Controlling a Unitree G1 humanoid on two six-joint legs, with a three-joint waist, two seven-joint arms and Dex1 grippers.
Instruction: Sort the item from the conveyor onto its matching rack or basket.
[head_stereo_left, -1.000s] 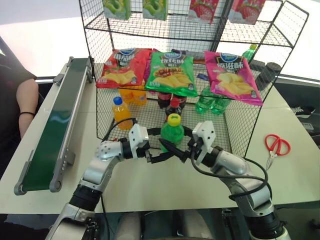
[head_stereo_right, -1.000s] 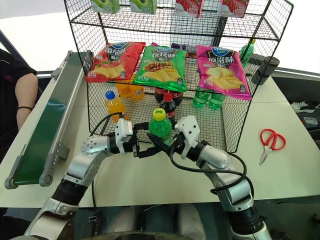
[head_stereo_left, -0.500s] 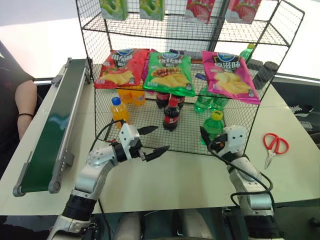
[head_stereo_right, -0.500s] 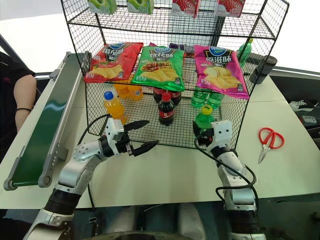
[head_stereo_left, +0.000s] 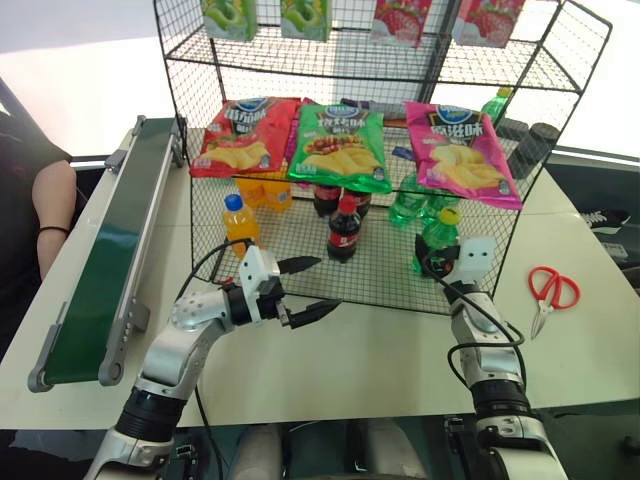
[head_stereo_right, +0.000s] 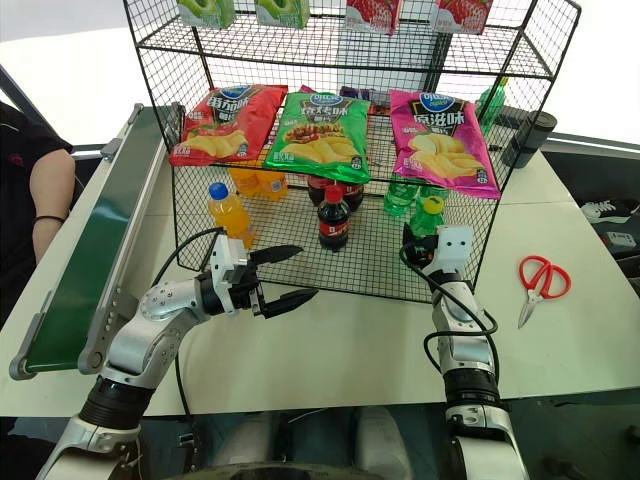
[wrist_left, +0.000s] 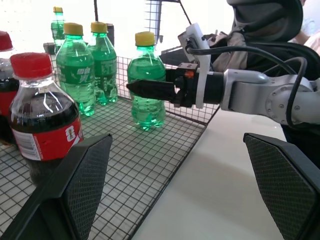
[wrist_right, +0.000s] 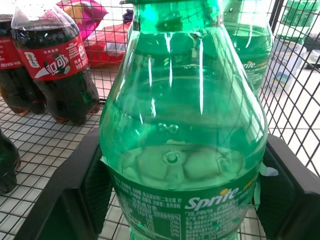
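"Sprite" on green bottle (wrist_right: 181, 150) label

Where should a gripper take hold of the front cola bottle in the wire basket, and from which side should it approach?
Probably the cola bottle at its labelled middle, with the fingers level on either side of its round, upright body. Come from the front of the basket, over the open edge: more cola bottles stand close behind, while its front is free.

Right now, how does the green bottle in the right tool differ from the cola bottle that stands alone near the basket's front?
The green bottle is translucent green with a yellow cap; the cola bottle is dark with a red cap. The right tool grips the green bottle; nothing holds the cola bottle. Both are upright in the basket.
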